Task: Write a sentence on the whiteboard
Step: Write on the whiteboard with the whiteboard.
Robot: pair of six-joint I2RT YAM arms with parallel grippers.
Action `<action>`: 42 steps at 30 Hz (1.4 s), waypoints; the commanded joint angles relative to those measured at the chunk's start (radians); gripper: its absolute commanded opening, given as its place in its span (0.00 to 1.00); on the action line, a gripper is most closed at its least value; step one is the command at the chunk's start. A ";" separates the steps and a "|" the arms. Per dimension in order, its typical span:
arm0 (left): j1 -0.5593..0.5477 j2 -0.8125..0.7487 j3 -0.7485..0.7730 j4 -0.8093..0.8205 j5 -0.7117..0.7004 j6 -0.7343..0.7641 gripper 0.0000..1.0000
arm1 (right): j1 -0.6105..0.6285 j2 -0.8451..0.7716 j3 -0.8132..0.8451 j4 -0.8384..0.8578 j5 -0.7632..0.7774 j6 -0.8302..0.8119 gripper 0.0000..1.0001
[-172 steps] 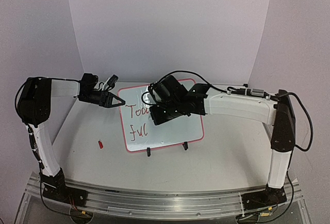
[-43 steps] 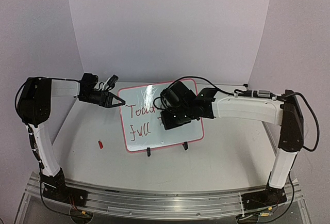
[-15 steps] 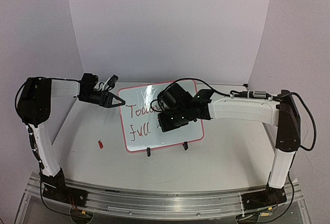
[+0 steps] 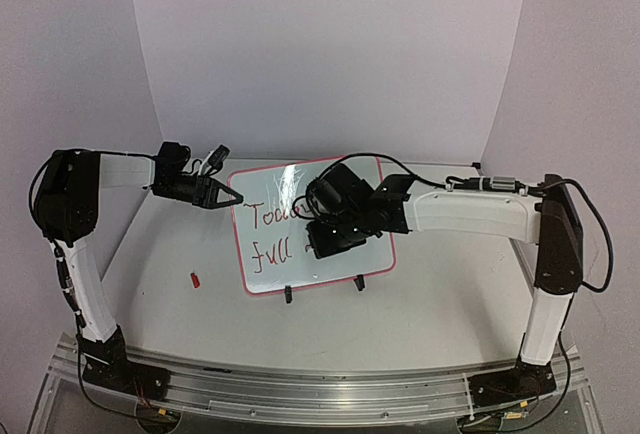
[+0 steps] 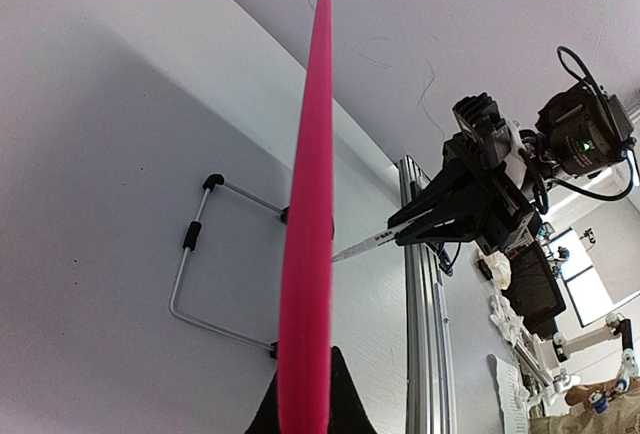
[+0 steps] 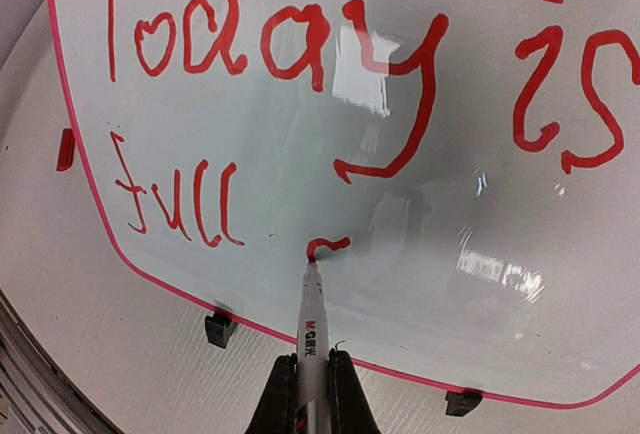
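- I see the whiteboard [image 4: 300, 269] [image 5: 310, 204] [image 6: 450, 154] as a glossy white rectangle with a thin pink-red frame and rounded corners.
- It stands around the middle of the table [image 4: 180, 314], its face turned toward the table's near edge and leaning back.
- Its lower edge rests on the table on two small black clip feet [image 4: 288, 294] [image 6: 220, 329].
- From the left wrist view I get it edge-on, with a wire stand [image 5: 190, 264] lying on the table behind it.
- Red handwriting reads "Today is" on the top line and "full" below, with a short curved stroke just after "full".
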 commanded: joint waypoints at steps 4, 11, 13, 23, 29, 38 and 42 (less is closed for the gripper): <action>-0.034 0.039 0.009 -0.011 -0.095 0.085 0.00 | -0.006 -0.018 -0.040 -0.043 0.060 0.026 0.00; -0.033 0.036 0.009 -0.011 -0.091 0.086 0.00 | -0.007 -0.039 -0.050 -0.045 0.125 0.032 0.00; -0.034 0.036 0.009 -0.011 -0.091 0.086 0.00 | -0.006 -0.044 -0.047 -0.044 0.141 0.032 0.00; -0.034 0.041 0.009 -0.011 -0.087 0.088 0.00 | -0.006 -0.023 0.014 -0.040 0.160 0.012 0.00; -0.034 0.038 0.008 -0.011 -0.087 0.089 0.00 | -0.006 -0.005 0.050 -0.034 0.156 -0.001 0.00; -0.034 0.042 0.010 -0.012 -0.088 0.089 0.00 | -0.007 0.026 0.074 -0.034 0.108 -0.006 0.00; -0.034 0.040 0.010 -0.012 -0.090 0.089 0.00 | -0.006 0.035 0.068 -0.036 0.083 0.005 0.00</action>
